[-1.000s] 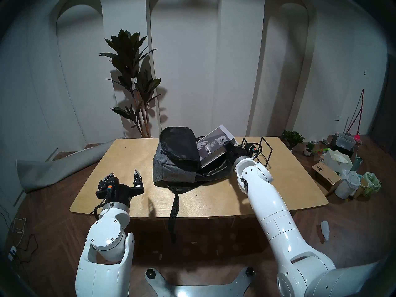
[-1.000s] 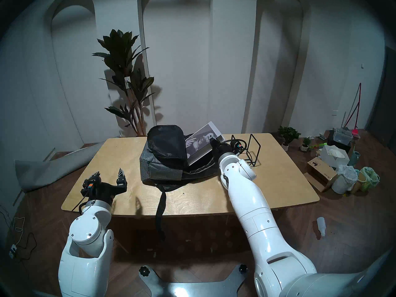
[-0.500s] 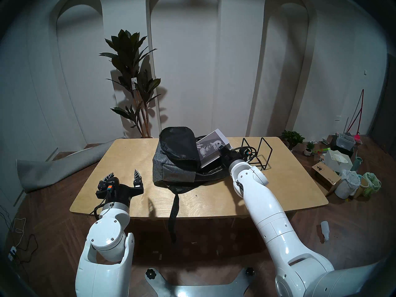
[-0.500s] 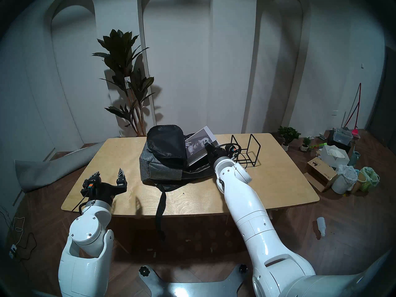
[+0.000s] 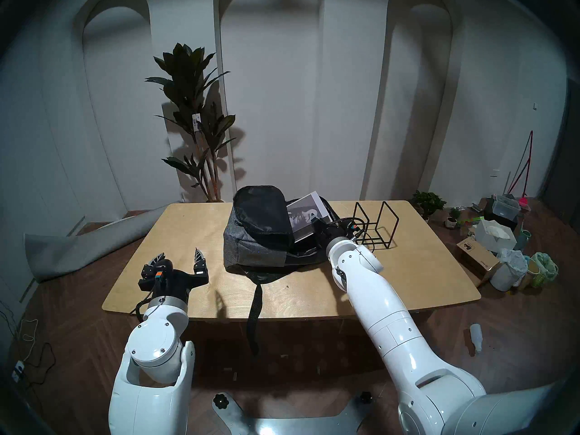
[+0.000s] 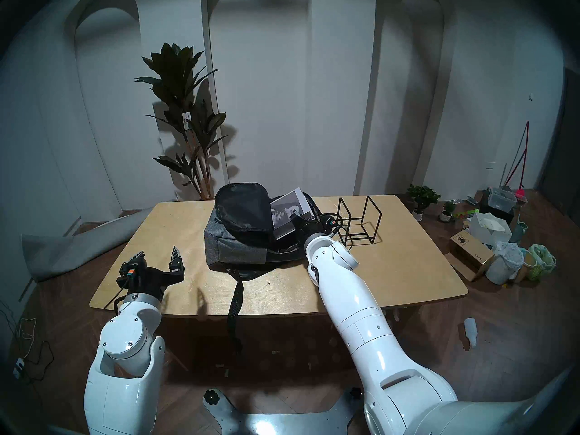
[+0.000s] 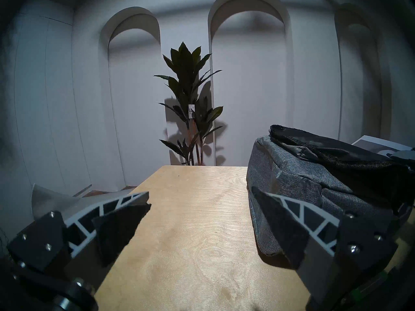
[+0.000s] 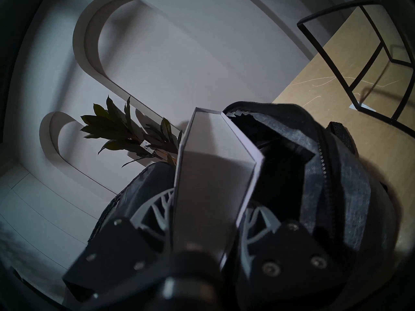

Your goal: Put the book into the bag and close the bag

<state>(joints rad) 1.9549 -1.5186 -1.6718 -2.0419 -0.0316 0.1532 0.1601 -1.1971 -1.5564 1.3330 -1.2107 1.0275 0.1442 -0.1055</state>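
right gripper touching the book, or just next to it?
Touching. In the right wrist view the right gripper is shut on the book, a finger pressed against each face of it.

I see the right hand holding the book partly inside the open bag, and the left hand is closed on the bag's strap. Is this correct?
Not quite. The left hand is open and holds nothing, as the left wrist view shows. The rest is right: the right hand holds the book partly inside the open bag.
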